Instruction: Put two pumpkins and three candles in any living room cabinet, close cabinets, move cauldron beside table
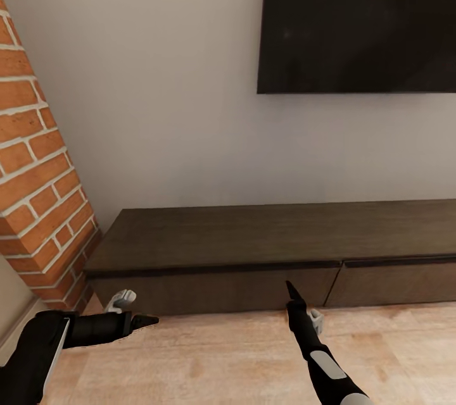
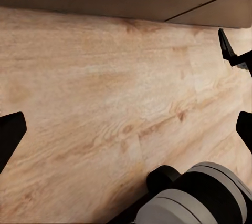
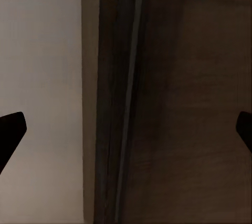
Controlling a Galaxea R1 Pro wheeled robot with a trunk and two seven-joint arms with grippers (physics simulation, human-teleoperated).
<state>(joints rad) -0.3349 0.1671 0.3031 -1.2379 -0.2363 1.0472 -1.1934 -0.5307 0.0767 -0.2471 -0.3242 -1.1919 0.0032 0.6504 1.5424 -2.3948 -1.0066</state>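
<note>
Facing a long, low dark-brown cabinet [image 1: 272, 253] across the lower half of the head view, matte wood grain, drawers shut. Both arms reach low toward it, probably to pull one open. The right gripper [image 1: 292, 291] nears the drawer front, fingers spread, empty. The left gripper [image 1: 144, 321], lower left over pale plank floor [image 1: 221, 361], is also spread.
</note>
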